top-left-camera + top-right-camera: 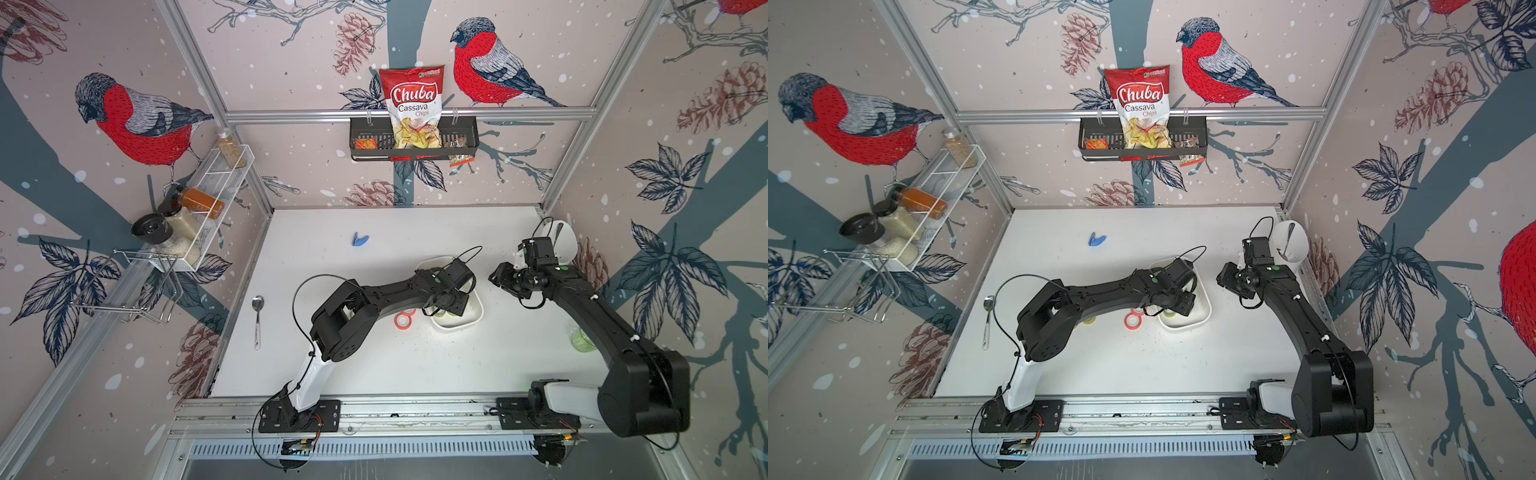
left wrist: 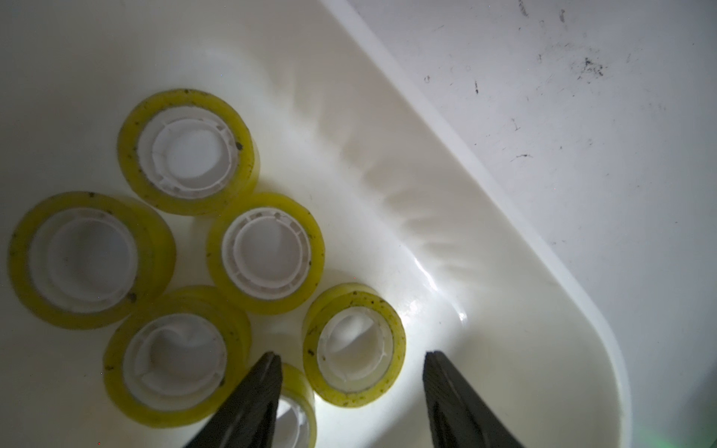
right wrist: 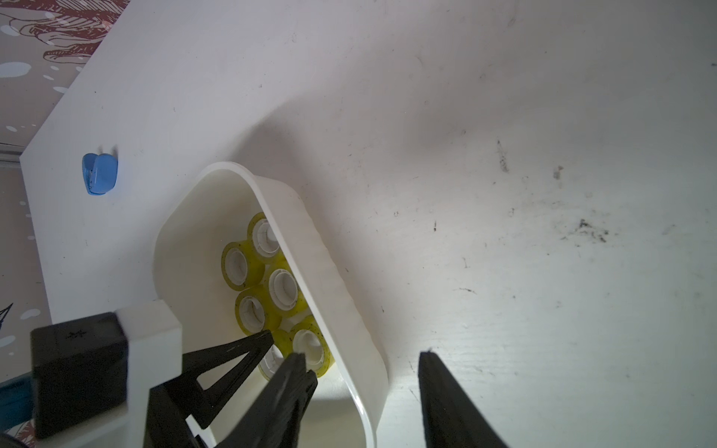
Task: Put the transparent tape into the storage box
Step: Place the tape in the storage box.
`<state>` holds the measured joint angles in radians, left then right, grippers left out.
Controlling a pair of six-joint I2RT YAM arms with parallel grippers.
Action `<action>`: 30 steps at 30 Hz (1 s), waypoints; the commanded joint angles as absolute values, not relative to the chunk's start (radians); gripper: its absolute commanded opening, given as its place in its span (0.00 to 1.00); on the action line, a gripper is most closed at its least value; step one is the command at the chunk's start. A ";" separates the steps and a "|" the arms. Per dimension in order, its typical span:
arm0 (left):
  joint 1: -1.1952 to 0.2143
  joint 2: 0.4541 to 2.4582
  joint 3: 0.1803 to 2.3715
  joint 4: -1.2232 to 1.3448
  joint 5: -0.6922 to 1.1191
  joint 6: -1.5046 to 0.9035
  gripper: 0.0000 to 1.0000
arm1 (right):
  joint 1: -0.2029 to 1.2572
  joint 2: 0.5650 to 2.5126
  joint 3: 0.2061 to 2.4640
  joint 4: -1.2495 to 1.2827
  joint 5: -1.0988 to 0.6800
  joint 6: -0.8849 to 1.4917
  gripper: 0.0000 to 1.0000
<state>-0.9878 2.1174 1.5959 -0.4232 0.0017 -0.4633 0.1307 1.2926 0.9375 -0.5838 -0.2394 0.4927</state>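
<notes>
The tape rolls (image 2: 265, 254) lie close together in the storage box (image 1: 473, 322), below my left gripper (image 2: 351, 353). Some other rolls (image 1: 403, 321) lie on the table (image 1: 374, 257), just left of the box.

black arms (image 1: 386, 291) on white base links (image 1: 309, 382) — green dots (image 1: 437, 281), looping cables (image 1: 294, 297), dark tapered end effector fingers (image 2: 248, 403).

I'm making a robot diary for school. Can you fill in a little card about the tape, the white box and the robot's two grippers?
Storage box: shallow white plastic tub on the white table
Inside it: six yellowish clear tape rolls
Left gripper: over the box, jaws apart, holding nothing
Right gripper: over the table beside the box, jaws apart, empty
Outside the box: orange tape rolls on the table next to it
</notes>
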 commanded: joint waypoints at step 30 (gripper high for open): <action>-0.671 1.397 0.928 -0.364 -0.007 -0.594 0.70 | 0.655 1.518 1.277 -0.683 -0.166 0.259 0.56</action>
<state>-0.7059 1.4467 0.9749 -0.3767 -0.0250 -0.5793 0.6155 1.4811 1.2522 -0.6643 -0.1341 0.3038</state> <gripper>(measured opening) 0.701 0.556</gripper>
